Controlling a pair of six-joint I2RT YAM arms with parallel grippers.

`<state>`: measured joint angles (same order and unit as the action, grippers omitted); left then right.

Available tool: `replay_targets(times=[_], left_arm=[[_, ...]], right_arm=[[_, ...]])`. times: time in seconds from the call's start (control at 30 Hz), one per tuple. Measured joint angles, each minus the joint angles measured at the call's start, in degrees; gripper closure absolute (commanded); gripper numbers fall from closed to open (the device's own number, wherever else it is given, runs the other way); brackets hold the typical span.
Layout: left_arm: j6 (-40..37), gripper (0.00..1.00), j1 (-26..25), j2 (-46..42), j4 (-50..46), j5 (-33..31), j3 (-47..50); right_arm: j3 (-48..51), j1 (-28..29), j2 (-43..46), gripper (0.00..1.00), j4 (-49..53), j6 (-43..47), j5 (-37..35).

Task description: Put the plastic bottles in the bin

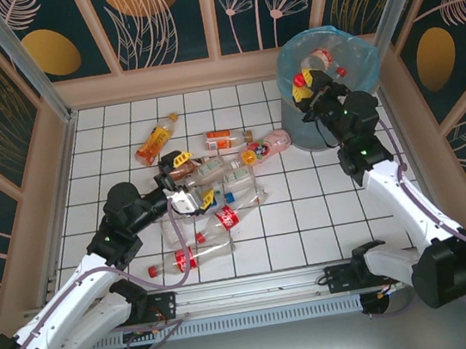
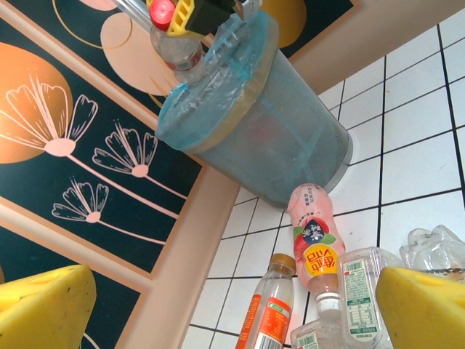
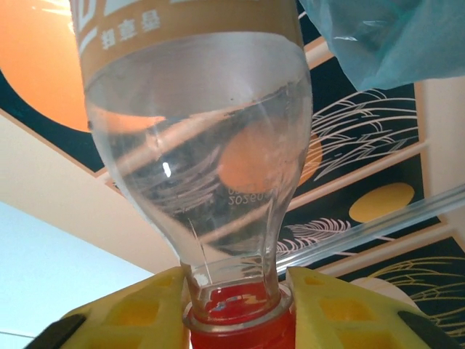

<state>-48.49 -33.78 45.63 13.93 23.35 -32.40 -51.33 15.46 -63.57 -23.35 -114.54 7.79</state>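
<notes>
**Release at the bin, next pick waiting**

We judge this to be the drop-off step. Our right gripper (image 3: 236, 299) holds a clear plastic bottle with a red cap (image 3: 211, 160) by the neck between its yellow pads (image 3: 131, 316). The bottle is at the rim of the round grey-blue bin lined with a light-blue bag (image 2: 290, 138), near the far right corner of the white tiled table (image 1: 308, 216).

The next move is to let go once the bottle's body is over the mouth. Our left gripper (image 1: 192, 180), jaws wide and empty, hangs over the loose plastic bottles (image 1: 219, 195) mid-table. It needs to settle around one of them.

bottles (image 1: 226, 219) heaped mid tabletop (image 1: 105, 132) block way. bin (image 1: 297, 126) far right, held bottle (image 3: 203, 145) over its mouth. left tiles open.
</notes>
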Motion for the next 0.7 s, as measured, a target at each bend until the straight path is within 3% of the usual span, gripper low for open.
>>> replay_targets(times=[0.17, 0.53, 0.7], left_arm=[[0.0, 0.02, 0.0, 0.0, 0.0, 0.0, 0.0], [0.3, 0.02, 0.0, 0.0, 0.0, -0.5, 0.0], [5.2, 0.02, 0.0, 0.3, -0.4, -4.7, -0.9]], right_arm=[[0.2, 0.0, -0.1, 0.33, -3.8, 0.0, -1.4], [-4.1, -0.5, -3.1, 0.32, -5.6, 0.0, -0.4], [-10.8, -0.4, -3.1, 0.35, -1.8, 2.1, 1.7]])
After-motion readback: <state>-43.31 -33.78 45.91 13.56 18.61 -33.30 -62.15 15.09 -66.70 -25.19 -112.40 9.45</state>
